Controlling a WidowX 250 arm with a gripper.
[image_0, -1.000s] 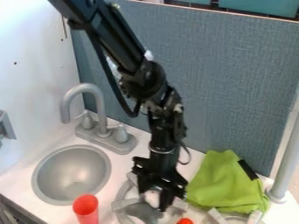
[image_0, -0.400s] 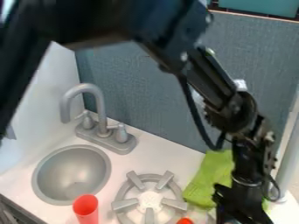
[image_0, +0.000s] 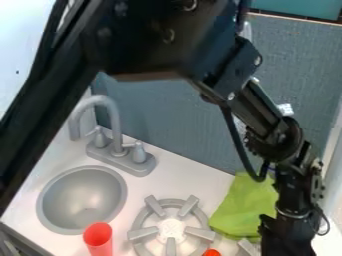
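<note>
Though gripper (image_0: 288, 242) state cannot be told, green cloth (image_0: 242, 210) beside it, near counter's (image_0: 190, 175) back edge, is judged light, limp, best pinched by a fold.

The counter (image_0: 174, 175) is viewed at a downward slant from above its front, with the blue-grey panel (image_0: 190, 122) behind it faced. The arm (image_0: 143, 40) is seen close up, the sink (image_0: 83, 200) and burner (image_0: 171, 229) farther off.
</note>
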